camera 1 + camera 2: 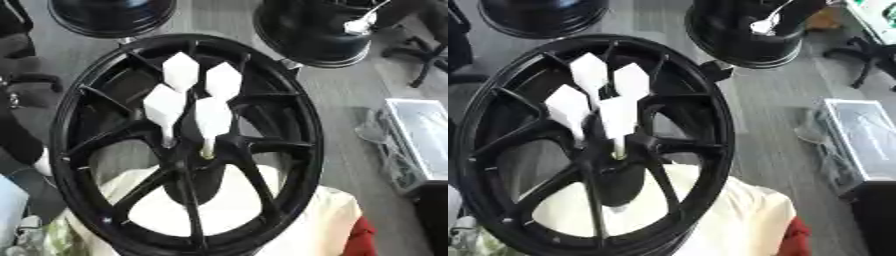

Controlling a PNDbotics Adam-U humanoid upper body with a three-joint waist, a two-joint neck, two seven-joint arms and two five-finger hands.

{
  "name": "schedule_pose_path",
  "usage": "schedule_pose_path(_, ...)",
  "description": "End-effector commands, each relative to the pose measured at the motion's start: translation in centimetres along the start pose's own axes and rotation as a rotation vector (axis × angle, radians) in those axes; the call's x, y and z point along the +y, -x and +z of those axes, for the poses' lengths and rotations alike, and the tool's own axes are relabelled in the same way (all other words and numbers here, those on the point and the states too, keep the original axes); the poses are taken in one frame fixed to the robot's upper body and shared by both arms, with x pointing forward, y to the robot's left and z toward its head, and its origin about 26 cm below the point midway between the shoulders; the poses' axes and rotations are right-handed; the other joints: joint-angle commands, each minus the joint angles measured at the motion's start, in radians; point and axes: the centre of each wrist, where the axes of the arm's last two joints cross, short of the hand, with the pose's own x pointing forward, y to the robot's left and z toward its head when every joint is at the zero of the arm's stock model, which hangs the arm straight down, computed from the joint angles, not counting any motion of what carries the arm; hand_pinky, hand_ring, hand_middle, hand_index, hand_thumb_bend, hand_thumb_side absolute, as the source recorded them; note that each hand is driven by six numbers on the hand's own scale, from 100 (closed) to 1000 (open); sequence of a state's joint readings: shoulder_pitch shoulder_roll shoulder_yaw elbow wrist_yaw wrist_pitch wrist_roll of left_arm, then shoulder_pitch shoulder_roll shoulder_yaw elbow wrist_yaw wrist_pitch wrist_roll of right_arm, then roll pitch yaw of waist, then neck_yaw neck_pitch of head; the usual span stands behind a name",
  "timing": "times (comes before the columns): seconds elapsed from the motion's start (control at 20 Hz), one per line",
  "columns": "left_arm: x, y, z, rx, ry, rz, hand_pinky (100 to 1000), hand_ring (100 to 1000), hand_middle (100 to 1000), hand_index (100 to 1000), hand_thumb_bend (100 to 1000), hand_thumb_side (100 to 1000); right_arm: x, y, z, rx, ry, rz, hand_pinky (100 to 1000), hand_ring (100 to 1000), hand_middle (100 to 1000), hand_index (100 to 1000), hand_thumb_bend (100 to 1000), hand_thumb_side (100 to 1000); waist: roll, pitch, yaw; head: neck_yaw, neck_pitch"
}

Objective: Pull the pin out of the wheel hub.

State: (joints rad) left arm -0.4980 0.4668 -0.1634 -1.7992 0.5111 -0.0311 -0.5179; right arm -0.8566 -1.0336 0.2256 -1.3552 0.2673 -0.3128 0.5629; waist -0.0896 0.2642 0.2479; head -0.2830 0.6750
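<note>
A large black spoked wheel hub point(302, 125) fills the middle of both views and lies on a cream cloth point(328, 220). Several white pins with broad, pointed heads stand in its centre, close together. The two front ones point(213, 117) point(164, 106) have thin shafts that run down into the hub's centre. The two behind point(181, 71) point(223, 80) show mainly their heads. Neither of my hands appears in either view, and nothing touches the pins.
Two more black wheels stand at the back, one far left point(109, 17) and one far right point(311, 37) with a white pin point(359, 25) on it. A clear plastic box point(424, 135) sits on the right. A chair base point(429, 55) and a red item point(363, 239) show near the edges.
</note>
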Motion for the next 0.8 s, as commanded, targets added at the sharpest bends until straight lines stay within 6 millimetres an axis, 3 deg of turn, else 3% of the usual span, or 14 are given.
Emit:
schedule_pose_path(0.05, 0.3, -0.7, 0.1, 0.006, 0.009, -0.028, 763, 1000, 1000, 816, 100, 767, -1.1, -0.6, -0.2, 0.003, 0.024, 0.027, 882, 830, 811, 859, 265, 310, 0.005, -0.029, -0.002, 0.007, -0.004)
schedule_pose_path(0.35, 0.3, -0.6, 0.3, 0.014, 0.009, -0.032, 763, 1000, 1000, 816, 100, 770, -0.4, -0.7, -0.7, 0.004, 0.021, 0.0, 873, 827, 809, 863, 297, 327, 0.003, -0.032, -0.002, 0.013, 0.0)
schedule_pose_path(0.8, 0.3, -0.5, 0.2, 0.018, 0.019, -0.038, 763, 1000, 1000, 815, 100, 774, 0.7, -0.9, -1.3, -0.049, -0.034, -0.028, 868, 817, 798, 859, 252, 297, 0.001, -0.025, 0.006, 0.008, 0.001)
